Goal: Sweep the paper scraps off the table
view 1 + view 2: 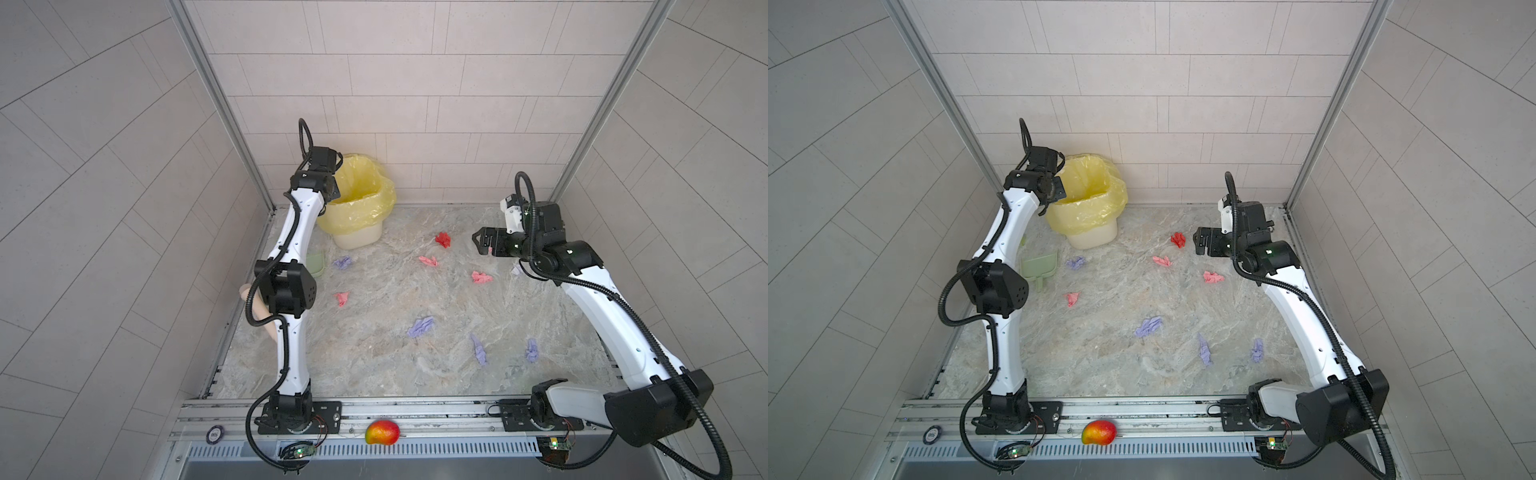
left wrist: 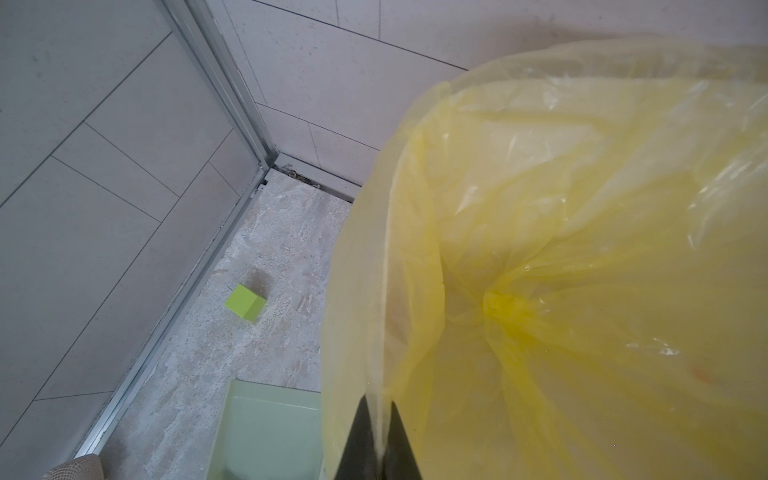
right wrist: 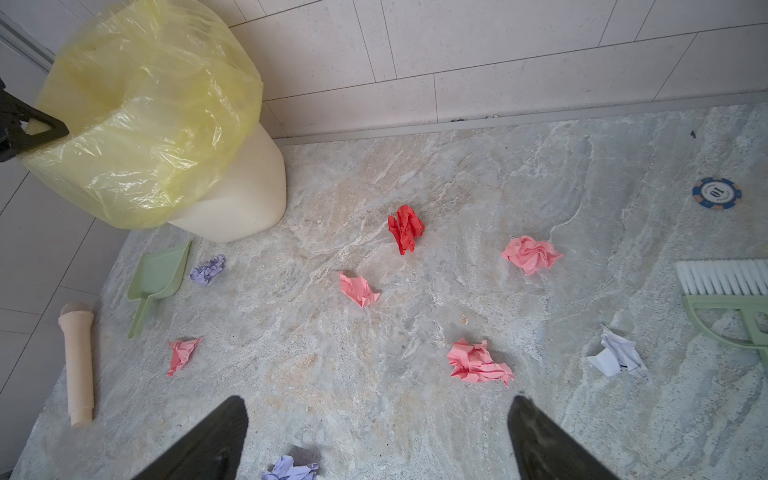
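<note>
Paper scraps (image 3: 405, 227) dot the table (image 1: 374, 365), every one loose on the marble and none in my grip.
Each is a small crumpled wad with sharp creases. Reading the table's middle as a dial in both top views, the red wad (image 1: 443, 239) sits at 1 o'clock. Pink wads (image 1: 481, 277) lie at 1, 2 and 9. Lavender wads (image 1: 420, 326) lie at 10, just off centre at 6, and two around 4 to 5. My right gripper (image 3: 378, 405) hangs above the 2 o'clock side, jaws wide apart with nothing between them. My left gripper (image 2: 379, 419) is up at 11 o'clock, fingers pressed together on the rim of the yellow liner (image 2: 540, 249) of the bin (image 3: 245, 187).
</note>
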